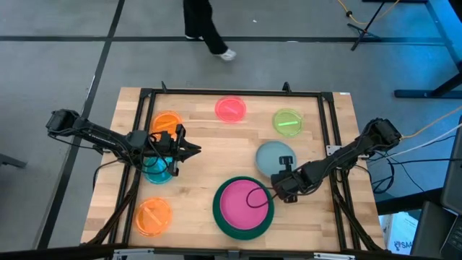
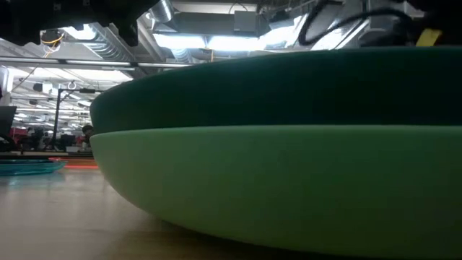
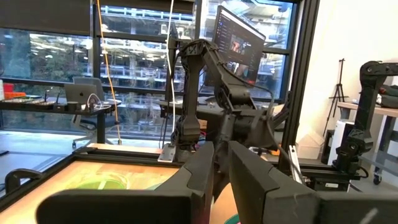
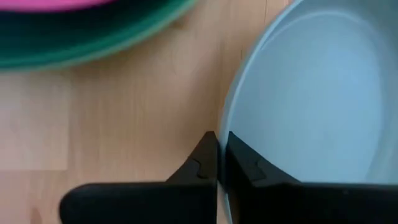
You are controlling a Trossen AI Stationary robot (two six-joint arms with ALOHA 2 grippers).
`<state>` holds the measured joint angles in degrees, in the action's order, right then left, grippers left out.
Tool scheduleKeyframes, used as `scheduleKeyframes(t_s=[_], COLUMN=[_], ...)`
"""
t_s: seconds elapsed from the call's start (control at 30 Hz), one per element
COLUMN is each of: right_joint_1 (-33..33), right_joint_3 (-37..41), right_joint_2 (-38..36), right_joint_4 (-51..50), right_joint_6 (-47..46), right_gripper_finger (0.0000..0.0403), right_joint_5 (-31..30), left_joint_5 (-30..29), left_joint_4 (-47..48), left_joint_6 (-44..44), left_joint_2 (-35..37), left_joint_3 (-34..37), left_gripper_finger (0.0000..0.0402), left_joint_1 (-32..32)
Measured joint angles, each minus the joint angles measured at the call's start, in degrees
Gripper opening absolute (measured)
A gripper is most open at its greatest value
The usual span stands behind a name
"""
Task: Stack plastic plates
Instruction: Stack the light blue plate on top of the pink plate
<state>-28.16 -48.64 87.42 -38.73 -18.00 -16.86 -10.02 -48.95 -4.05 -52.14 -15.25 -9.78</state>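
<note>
From above, we see the wooden tabletop point(image 1: 195, 180) with plastic plates spread across it. Near the front edge, right of centre, the magenta plate point(image 1: 242, 203) lies inside the dark green plate point(image 1: 225, 224); the table-level camera shows that dark green plate point(image 2: 289, 87) sitting on the mint plate point(image 2: 289, 180), the two filling its view.

The right gripper point(image 1: 283, 182) is low over the table between this stack and the grey-blue plate point(image 1: 274, 155), which lies just behind it toward the middle. Through the right wrist camera we see its fingers point(image 4: 239, 163) pressed close together on the grey-blue plate's rim point(image 4: 231, 99), one on each side of the edge.

The left gripper point(image 1: 189, 151) hangs near the left edge, fingers point(image 3: 255, 177) nearly together with only a narrow slit between them and holding nothing we can see. Beneath that arm lies the teal plate point(image 1: 158, 169), with one orange plate point(image 1: 167, 121) toward the back left corner and another orange plate point(image 1: 153, 215) near the front left corner.

Along the back edge sit the pink-red plate point(image 1: 230, 109) at centre and the lime plate point(image 1: 288, 121) to its right. A person's legs point(image 1: 206, 29) cross the floor beyond the table.
</note>
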Motion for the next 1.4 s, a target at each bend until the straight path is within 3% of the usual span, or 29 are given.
scheduleKeyframes(t_s=[0.6,1.0,1.4], right_joint_1=[-8.75,-10.14,-10.05], right_joint_3=[-7.51,-7.67,-7.67], right_joint_2=[-0.06,-0.09,4.11], right_joint_4=[12.31,25.69,28.67], right_joint_6=[13.25,17.02,17.02], right_gripper_finger=[0.0001,0.0001,0.0001], right_joint_5=[-2.28,10.77,13.92], left_joint_5=[0.00,0.00,0.00], left_joint_4=[0.00,0.00,-0.02], left_joint_6=[0.00,0.00,0.00], left_joint_2=[0.00,0.00,0.00], left_joint_3=[0.00,0.00,0.00], left_gripper_finger=[0.0043,0.0043,0.0043], left_joint_1=[0.00,0.00,0.00])
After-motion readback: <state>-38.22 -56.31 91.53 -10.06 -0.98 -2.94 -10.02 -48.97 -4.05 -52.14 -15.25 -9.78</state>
